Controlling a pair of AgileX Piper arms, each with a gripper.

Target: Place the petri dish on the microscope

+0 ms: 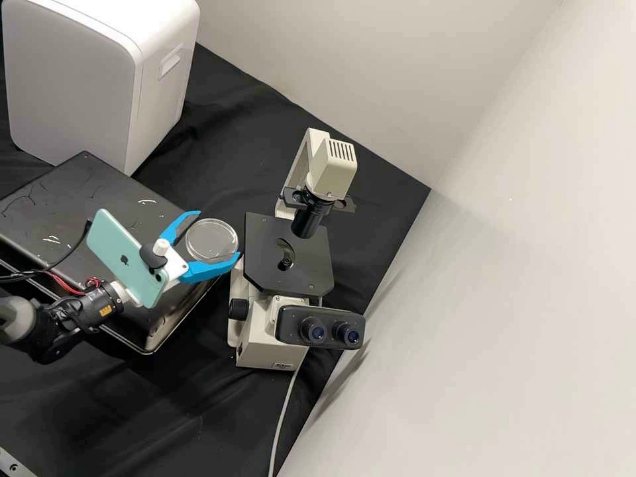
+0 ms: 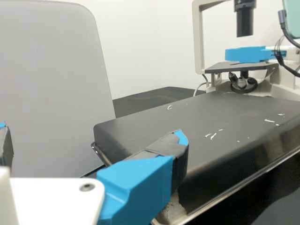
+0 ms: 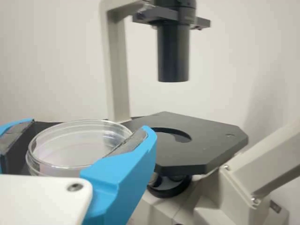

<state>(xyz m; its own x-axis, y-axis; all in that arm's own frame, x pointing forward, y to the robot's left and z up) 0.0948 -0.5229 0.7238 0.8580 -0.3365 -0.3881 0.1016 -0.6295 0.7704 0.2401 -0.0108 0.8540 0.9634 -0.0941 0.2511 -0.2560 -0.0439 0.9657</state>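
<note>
Above the black bench (image 1: 218, 146), the right gripper (image 1: 218, 234) clamps the dish (image 1: 211, 238) level, just beside the microscope (image 1: 265, 318) stage (image 1: 311, 265), probably to slide it straight across. The left gripper (image 2: 91, 140) hangs spread and empty.

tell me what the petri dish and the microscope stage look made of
Petri dish: clear and glossy, probably plastic, possibly glass; you see through its wall. Microscope stage: flat black plate, matte, likely painted or anodised metal, judging by its thin crisp edges.
</note>
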